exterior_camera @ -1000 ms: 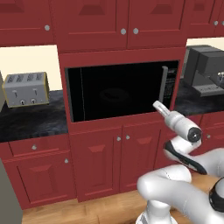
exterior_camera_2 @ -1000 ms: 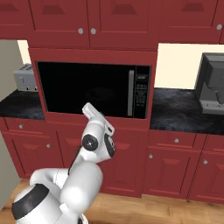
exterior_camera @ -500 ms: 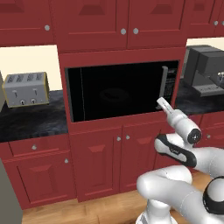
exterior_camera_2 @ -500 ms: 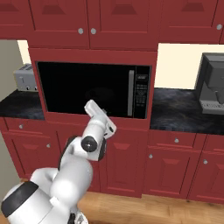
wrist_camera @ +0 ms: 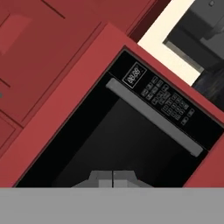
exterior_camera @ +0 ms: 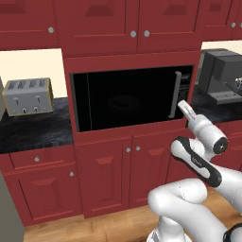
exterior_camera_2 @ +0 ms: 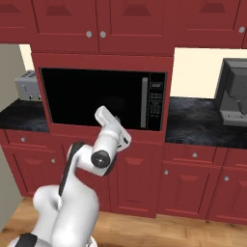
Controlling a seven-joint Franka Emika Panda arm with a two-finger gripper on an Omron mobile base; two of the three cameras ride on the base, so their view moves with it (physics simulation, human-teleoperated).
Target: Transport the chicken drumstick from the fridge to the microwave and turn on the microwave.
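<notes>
The black microwave sits built into the red cabinets with its dark glass door closed. Its grey handle runs beside the button panel. My gripper is shut with nothing between its fingers. It hovers just in front of the door's lower part, below and left of the handle and apart from the glass. The chicken drumstick is hidden. A grey edge of the fridge shows at the far left.
A silver toaster stands on the dark counter left of the microwave. A grey coffee machine stands on the right counter. Red cabinet doors run above and below.
The gripper has risen slightly and shifted right along the microwave door toward the handle. The elbow has swung lower. The gripper stays shut.
</notes>
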